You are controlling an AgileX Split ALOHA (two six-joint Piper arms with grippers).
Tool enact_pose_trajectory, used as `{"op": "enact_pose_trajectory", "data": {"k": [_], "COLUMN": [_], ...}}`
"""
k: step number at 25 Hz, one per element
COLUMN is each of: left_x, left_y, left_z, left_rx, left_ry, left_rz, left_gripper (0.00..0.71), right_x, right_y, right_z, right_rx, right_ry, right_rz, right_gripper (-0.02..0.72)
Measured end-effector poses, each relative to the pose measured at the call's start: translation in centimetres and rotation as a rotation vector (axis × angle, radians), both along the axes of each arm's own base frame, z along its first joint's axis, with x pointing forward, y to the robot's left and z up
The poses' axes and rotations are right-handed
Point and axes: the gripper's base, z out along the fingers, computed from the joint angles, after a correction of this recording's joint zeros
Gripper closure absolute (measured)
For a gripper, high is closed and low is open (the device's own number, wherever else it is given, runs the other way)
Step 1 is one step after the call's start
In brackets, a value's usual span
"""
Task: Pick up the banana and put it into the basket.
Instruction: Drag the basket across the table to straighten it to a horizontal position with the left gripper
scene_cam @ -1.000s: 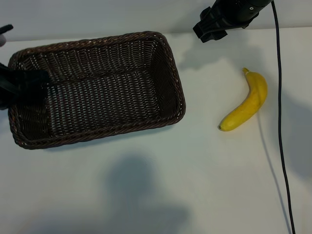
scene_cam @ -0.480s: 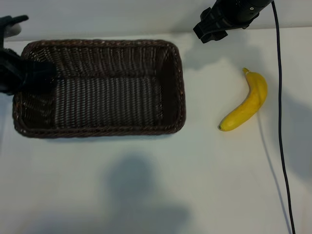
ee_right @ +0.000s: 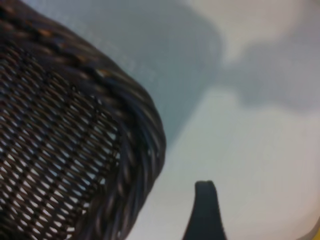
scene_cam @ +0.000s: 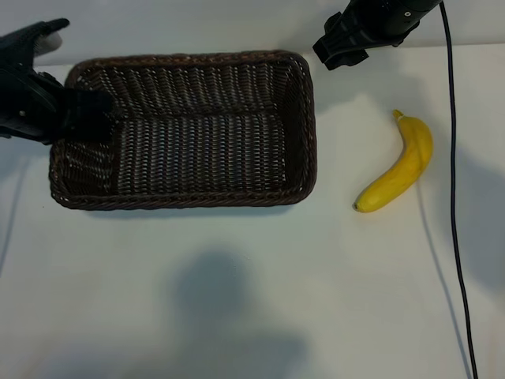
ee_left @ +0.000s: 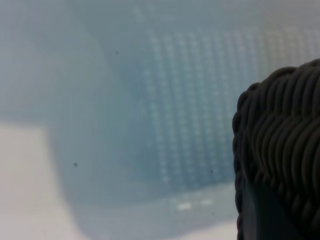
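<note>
Where left hand [scene_cam: 83, 110] sits at basket's left end, it is closed on wicker rim. Basket [scene_cam: 189, 130]: dark brown woven wicker, rectangular, rounded corners, nothing inside, held just above pale surface [scene_cam: 237, 300]. Right hand [scene_cam: 341, 46] hangs above basket's far right corner, fingers spread wide, holding nothing. Banana [scene_cam: 398, 167]: bright yellow, curved, greenish stem tip, lying on surface well right of basket. Black cable [scene_cam: 455, 197] runs just beside banana. No writing readable.

Both arms are matte black and blocky, with a thin black cable [scene_cam: 454, 197] trailing from the right one.
</note>
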Motion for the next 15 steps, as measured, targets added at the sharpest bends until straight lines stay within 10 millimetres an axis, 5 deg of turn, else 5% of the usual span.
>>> {"op": "enact_pose_trajectory", "data": {"k": [15], "left_x": [1.8], "left_y": [0.0], "left_z": [-2.4], "left_rx": [-0.005], "left_ry": [0.031], "left_rz": [-0.041], "left_gripper": [0.543], "right_x": [0.0], "right_y": [0.0], "right_z": [0.0], "right_rx": [0.0], "right_ry": [0.0], "right_rz": [0.0], "right_gripper": [0.135]}}
